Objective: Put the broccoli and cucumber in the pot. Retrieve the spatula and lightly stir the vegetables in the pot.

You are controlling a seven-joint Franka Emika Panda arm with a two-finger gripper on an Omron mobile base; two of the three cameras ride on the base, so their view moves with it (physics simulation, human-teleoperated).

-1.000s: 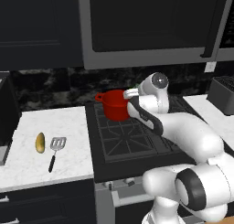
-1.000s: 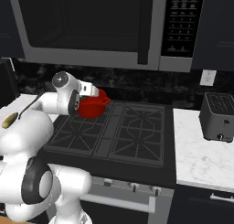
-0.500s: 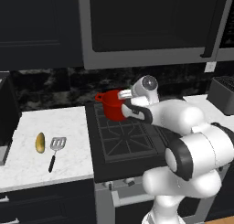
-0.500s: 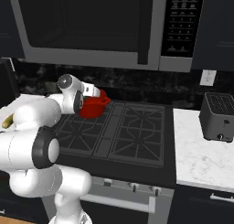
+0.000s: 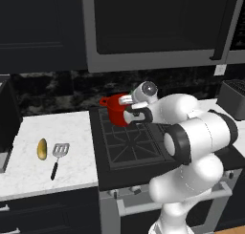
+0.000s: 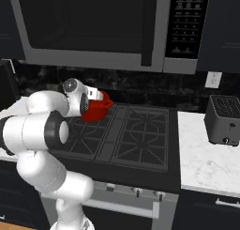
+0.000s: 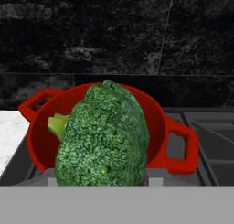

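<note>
the gripper (image 7: pixel 100 184) holds the broccoli (image 7: pixel 103 138) between its jaws, half closed around the floret, crown toward the camera and pale stem off to one side. behind it sits the red pot (image 7: pixel 157 122), its open mouth just beyond the floret.

from the left, the gripper (image 5: pixel 131 114) hangs right beside the pot (image 5: pixel 115 110), which stands at the back left corner of the stove (image 5: pixel 129 149). on the worktop (image 5: pixel 28 132) to the left of the stove, near its front edge, the cucumber (image 5: pixel 42 149) lies just beside the spatula (image 5: pixel 58 156), apart from it and untouched.

the risk, as it looks from here: the floret seems level with the rim rather than clearly above it, so a release now could bounce it off the edge onto the burners, and a push forward could shove the pot toward the back wall.

the arm (image 5: pixel 191 132) folds tightly, elbow bent out over the stove front, forearm reaching back to the pot with the hand held roughly level. from the right, the pot (image 6: pixel 96 110) peeks out behind the wrist.
</note>
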